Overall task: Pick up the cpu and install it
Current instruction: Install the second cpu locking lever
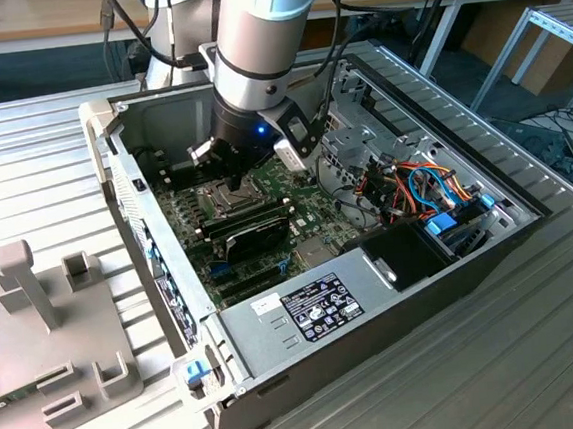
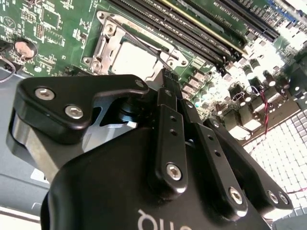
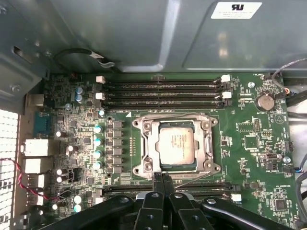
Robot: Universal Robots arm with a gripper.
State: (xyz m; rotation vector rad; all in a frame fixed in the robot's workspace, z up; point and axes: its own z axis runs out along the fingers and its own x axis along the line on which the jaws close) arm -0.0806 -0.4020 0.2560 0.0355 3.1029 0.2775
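Note:
The cpu [image 3: 176, 146], a small square chip with a dull silver top, lies flat inside the metal socket frame [image 3: 144, 143] on the green motherboard [image 3: 254, 158]. In the second wrist view the cpu [image 2: 134, 58] shows just beyond my black fingertips [image 2: 168, 88]. My gripper [image 3: 162, 178] hovers over the socket's edge beside the chip, fingers pressed together, shut with nothing between them. In the exterior view the gripper [image 1: 225, 175] hangs low inside the open computer case, right above the socket [image 1: 215, 195].
Long black memory slots [image 3: 163, 88] run along one side of the socket and more [image 3: 192, 188] along the other. Capacitors [image 3: 98, 141] stand beside it. The case walls [image 1: 123, 179], a power supply [image 1: 305, 308] and coloured cables [image 1: 425, 187] crowd the exterior view's right.

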